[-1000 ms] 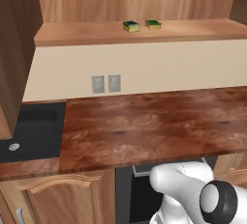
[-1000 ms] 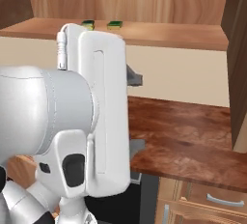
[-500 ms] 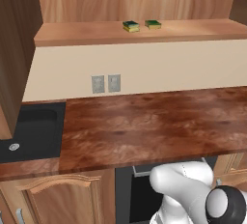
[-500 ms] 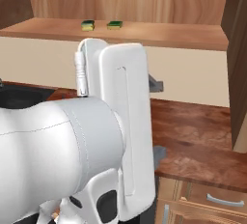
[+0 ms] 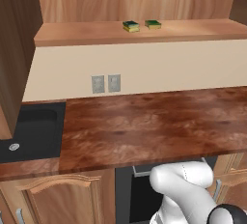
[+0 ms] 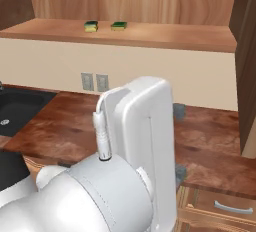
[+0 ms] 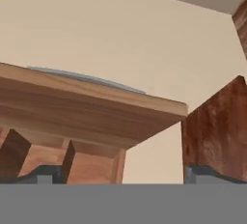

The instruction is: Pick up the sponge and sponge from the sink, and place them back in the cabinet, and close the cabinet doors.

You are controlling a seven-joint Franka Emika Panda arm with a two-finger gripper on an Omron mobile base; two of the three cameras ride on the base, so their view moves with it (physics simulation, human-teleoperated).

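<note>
Landmark: cabinet [image 5: 144,32], wall-hung, open at the front, pale wood-grain back panel, mid-brown bottom shelf
Left sponge [image 5: 130,26]: flat on the cabinet's bottom shelf, near its front edge, green top over yellow layer; also seen in the right base view [image 6: 90,26]
Right sponge [image 5: 153,24]: on the same shelf, just beside the first, a small gap between them, not touching; right base view [image 6: 119,25]
Cabinet doors: left door [image 5: 14,49] swung out at the cabinet's left side, dark inner face showing; right door [image 6: 245,61] swung out at the cabinet's right side
Sink [image 5: 29,131]: black basin below the cabinet's left end, set into the counter; a round silver drain in its floor
Counter [image 5: 154,121]: reddish-brown, mottled, directly below the cabinet, beige wall between them
Wall outlets [image 5: 106,83]: two grey plates side by side on the beige wall, beneath the cabinet shelf
Gripper [image 7: 120,174]: finger tips spread wide apart, nothing between them; hand camera looks sideways at the edge and inner face of the open right cabinet door against beige wall
Arm [image 6: 145,151]: white upright link in front of the counter, below the cabinet
</note>
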